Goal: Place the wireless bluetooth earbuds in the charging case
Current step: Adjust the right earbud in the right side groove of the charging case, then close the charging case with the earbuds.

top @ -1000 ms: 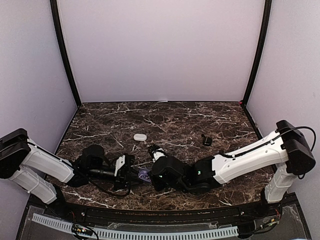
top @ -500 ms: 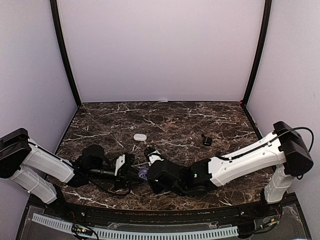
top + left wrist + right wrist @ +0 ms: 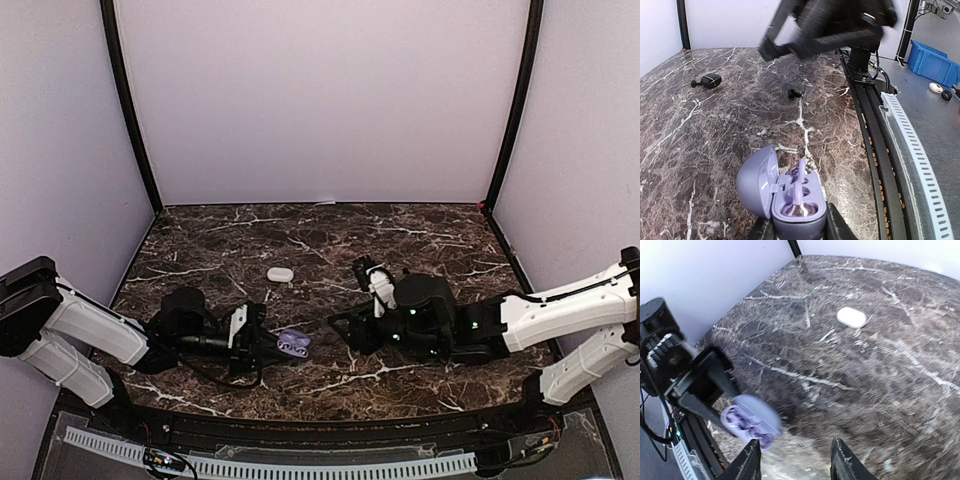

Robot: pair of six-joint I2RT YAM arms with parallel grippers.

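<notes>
Left arm lies low by the desk's [image 3: 330, 235] near edge, left tool [image 3: 266, 346] clamped on the open purple case [image 3: 790, 197], a purple bud [image 3: 800, 200] standing in its near well. Right arm reaches in low from the right, right tool [image 3: 796, 466] spread wide and empty, near the case. Open desk behind, where a white case [image 3: 279, 273] and a dark bud [image 3: 794, 93] lie loose.

Open purple case [image 3: 758, 183], purple earbud [image 3: 799, 207] inside, dark earbud [image 3: 794, 93] apart

Pale lilac walls [image 3: 320, 100] enclose a dark marble table [image 3: 400, 225] with white veins; black posts [image 3: 130, 100] stand at 10 and 2 o'clock.
</notes>
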